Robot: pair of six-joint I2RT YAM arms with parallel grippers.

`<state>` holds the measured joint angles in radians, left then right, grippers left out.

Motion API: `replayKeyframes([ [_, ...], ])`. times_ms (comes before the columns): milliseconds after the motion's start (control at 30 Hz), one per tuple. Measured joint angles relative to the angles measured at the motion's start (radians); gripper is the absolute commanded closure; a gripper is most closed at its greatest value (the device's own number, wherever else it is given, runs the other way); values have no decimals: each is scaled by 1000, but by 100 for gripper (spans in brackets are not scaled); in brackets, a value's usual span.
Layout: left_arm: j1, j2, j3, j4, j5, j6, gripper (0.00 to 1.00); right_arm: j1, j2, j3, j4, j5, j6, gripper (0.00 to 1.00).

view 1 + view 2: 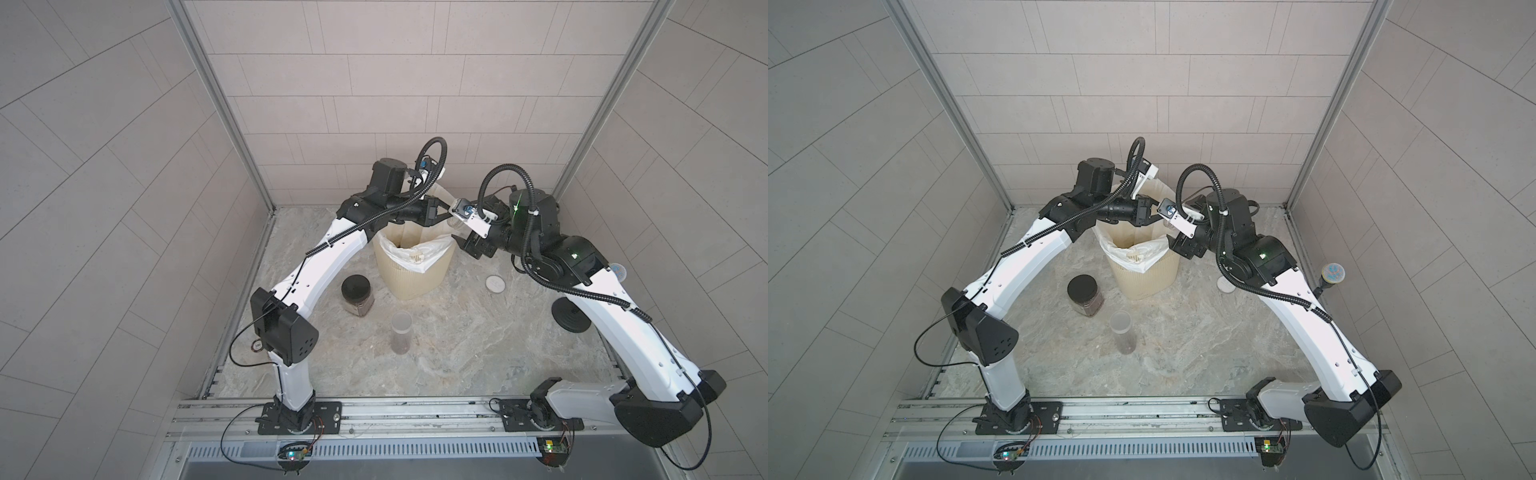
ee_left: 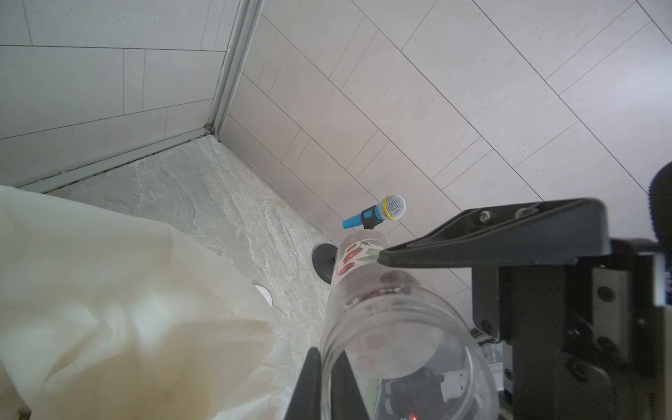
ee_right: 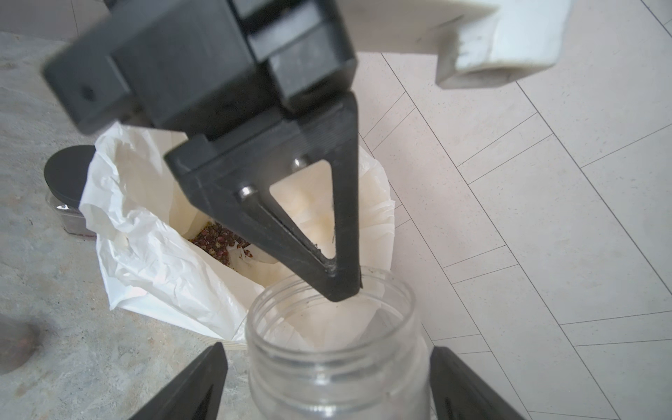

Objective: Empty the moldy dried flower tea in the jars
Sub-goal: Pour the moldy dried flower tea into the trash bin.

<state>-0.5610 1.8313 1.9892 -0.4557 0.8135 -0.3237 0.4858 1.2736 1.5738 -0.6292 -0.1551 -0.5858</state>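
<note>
The labelled jar, clear with a red-patterned label, hangs tilted beside the bin's far right rim, lid off. My left gripper is shut on its rim wall, one finger inside the mouth and one outside. My right gripper is open, its fingers standing off either side of the jar with gaps. The jar's inside looks empty. Moldy dried flower tea lies in the bin's liner. The black-lidded jar and the tall slim jar stand upright on the table, dark tea in both.
The cream ribbed bin with its white liner stands at the back centre. A white lid lies on the table right of it. A blue toy microphone on a black stand is at the right wall.
</note>
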Motion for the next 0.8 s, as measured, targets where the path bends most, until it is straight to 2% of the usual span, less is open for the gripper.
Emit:
replayKeyframes([
  [500,49,49,49,-14,-58,-21,100,-43,-47,-34,41,-53,40,0],
  [633,61,60,49,25,-66,-55,100,-49,-110,-90,111,-23,138,0],
  [800,72,75,53,67,-79,-88,100,-99,-165,-160,233,23,352,0],
])
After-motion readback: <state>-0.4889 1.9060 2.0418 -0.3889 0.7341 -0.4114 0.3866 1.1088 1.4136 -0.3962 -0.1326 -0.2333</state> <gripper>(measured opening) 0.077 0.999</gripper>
